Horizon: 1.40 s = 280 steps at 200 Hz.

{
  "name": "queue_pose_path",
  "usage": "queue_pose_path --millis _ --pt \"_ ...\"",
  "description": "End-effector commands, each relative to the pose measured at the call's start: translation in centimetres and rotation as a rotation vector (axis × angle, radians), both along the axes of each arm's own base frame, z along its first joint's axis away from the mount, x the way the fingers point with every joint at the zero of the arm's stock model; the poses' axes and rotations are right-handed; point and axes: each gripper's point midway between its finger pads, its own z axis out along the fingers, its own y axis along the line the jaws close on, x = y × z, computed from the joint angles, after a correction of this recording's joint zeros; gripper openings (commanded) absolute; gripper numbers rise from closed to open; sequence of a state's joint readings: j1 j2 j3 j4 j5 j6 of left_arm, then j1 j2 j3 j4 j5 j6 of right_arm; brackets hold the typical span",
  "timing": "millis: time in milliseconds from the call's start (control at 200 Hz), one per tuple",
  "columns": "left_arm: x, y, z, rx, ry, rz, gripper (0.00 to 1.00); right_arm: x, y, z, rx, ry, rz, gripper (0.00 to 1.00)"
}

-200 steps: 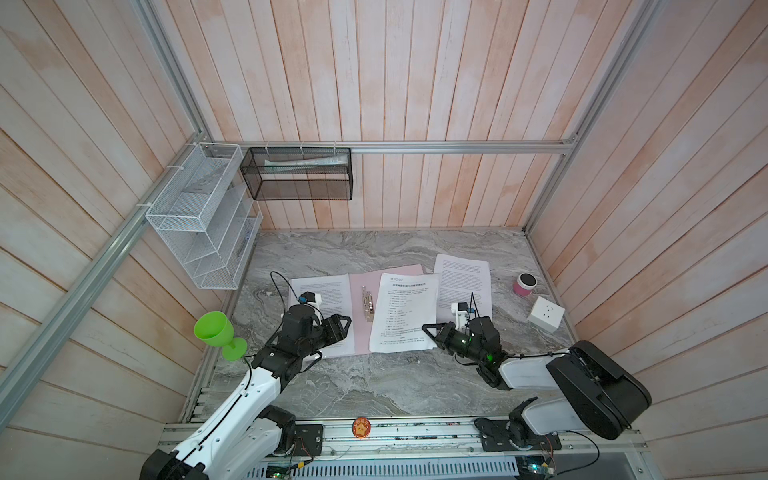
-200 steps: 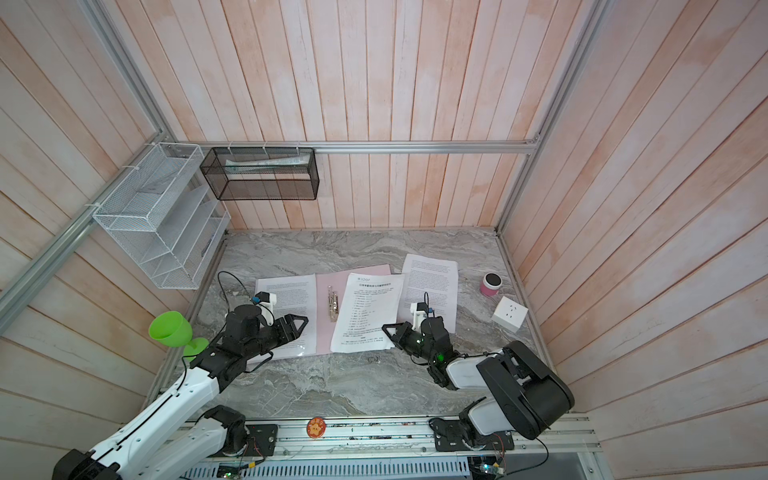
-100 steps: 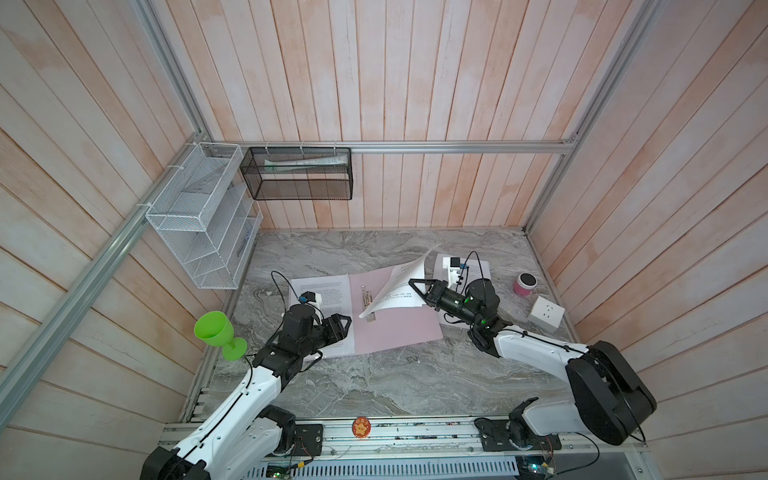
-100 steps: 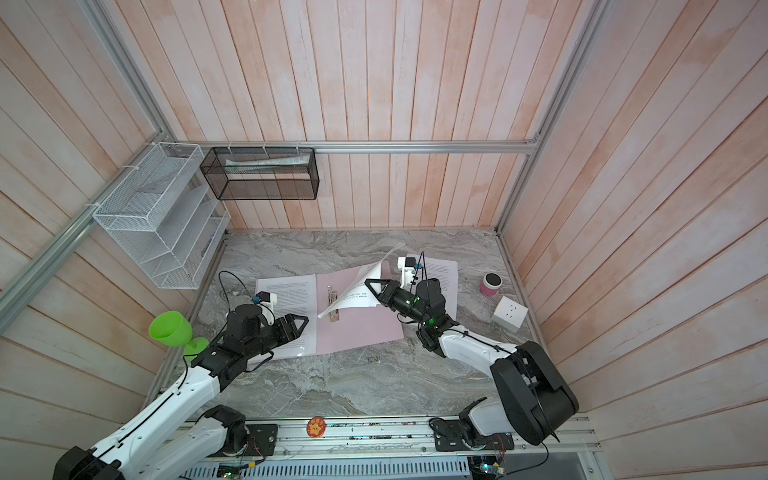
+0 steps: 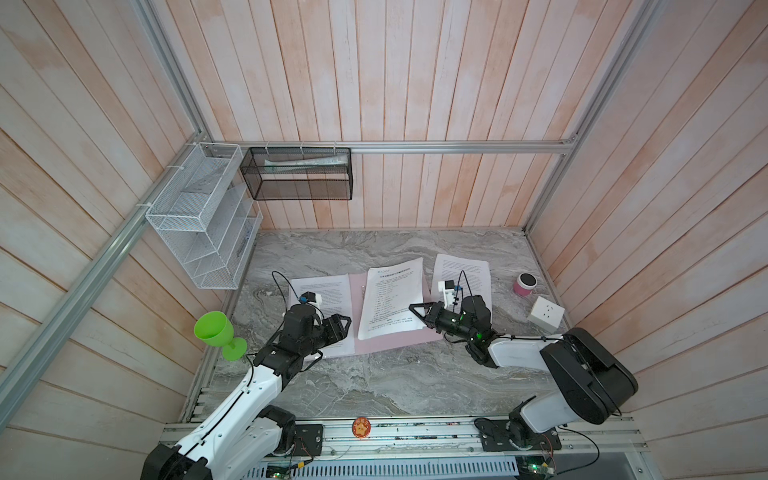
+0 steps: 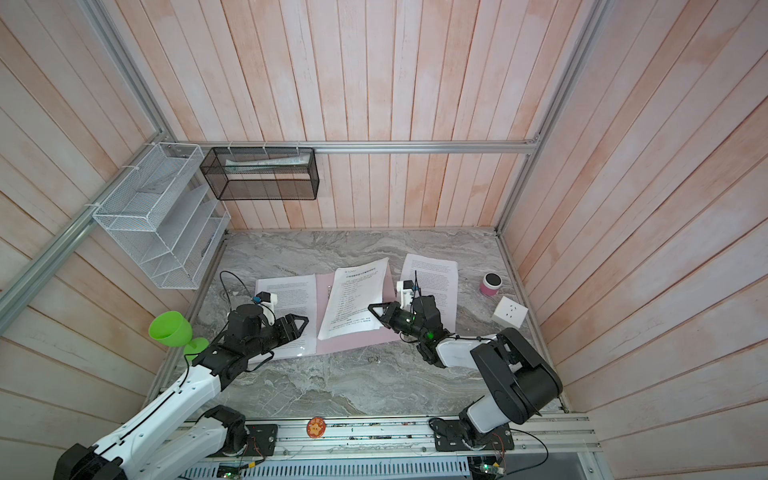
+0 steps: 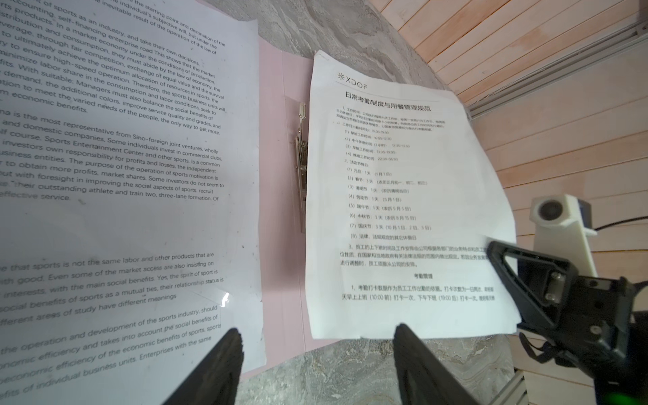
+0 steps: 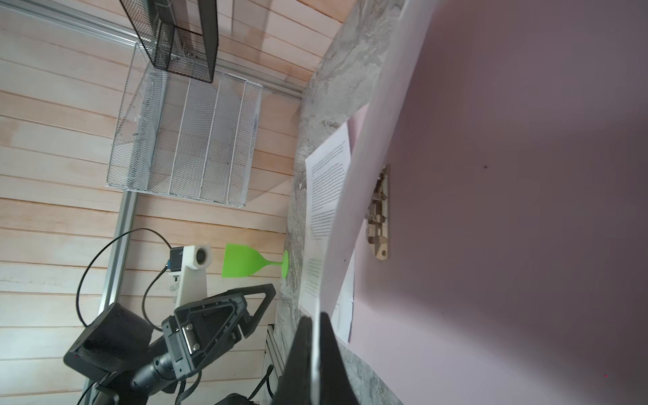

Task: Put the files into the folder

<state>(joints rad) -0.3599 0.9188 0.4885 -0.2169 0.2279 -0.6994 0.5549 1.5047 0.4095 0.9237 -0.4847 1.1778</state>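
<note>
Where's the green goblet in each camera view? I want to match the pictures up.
In a top view: the green goblet stands at the table's left edge, beside the left arm.
In a top view: same spot, left of that arm.
Left wrist: not in it.
Right wrist: between the left arm's wrist camera and the table edge.
Shared landmark: the pink folder, visible in all four.

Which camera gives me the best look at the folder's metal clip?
Left wrist: the metal clip lies nearly whole and sharp along the spine of the pink folder. Right wrist shows it blurred, beside the held sheet. In both top views it is tiny.
</note>
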Motion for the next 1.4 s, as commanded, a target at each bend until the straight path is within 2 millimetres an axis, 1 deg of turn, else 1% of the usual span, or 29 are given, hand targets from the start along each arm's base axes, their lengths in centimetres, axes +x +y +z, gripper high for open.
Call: queue_pose_path --millis 0,150,265,370,450,515,770,915,995,1191,1396 --pt "0.4 0.0 0.1 0.011 -0.015 -0.006 0.70 -0.5 -1.0 0.2 0.007 -0.036 -0.039 0.00" --pt "0.4 -0.2 -0.4 0.002 -0.009 -0.012 0.70 -1.3 -2.1 -1.7 -0.027 -0.024 -0.060 0.00" --pt "0.3 -0.2 -0.8 -0.003 -0.004 -0.014 0.70 -1.5 -2.7 -2.4 -0.047 -0.034 -0.064 0.00" --pt "0.2 -0.2 -0.9 -0.003 0.000 -0.013 0.70 -1.5 -3.1 -3.1 -0.076 -0.050 -0.056 0.00" --pt "0.2 -0.1 -1.1 -0.002 0.002 -0.010 0.70 -1.5 -3.7 -4.1 -0.101 -0.038 -0.066 0.00" --pt "0.2 -0.1 -1.2 -0.001 0.003 -0.007 0.70 -1.5 -4.0 -4.6 -0.097 -0.037 -0.065 0.00" --pt "0.0 0.0 -1.5 -0.001 0.012 -0.001 0.70 -1.6 -3.2 -6.3 -0.060 -0.012 -0.012 0.00" --pt "0.1 0.1 -1.5 0.004 0.011 0.001 0.70 -1.7 -2.9 -6.9 -0.027 0.010 0.003 0.00" --pt "0.1 0.1 -1.5 0.007 0.012 0.001 0.70 -1.7 -3.2 -7.1 -0.022 0.019 -0.006 0.00" --pt "0.2 0.0 -1.8 0.007 0.017 -0.001 0.70 -1.4 -4.7 -7.3 -0.058 0.027 -0.026 0.00" --pt "0.4 -0.1 -2.1 0.002 0.024 -0.003 0.70 -1.3 -4.6 -7.4 -0.083 0.017 0.003 0.00"
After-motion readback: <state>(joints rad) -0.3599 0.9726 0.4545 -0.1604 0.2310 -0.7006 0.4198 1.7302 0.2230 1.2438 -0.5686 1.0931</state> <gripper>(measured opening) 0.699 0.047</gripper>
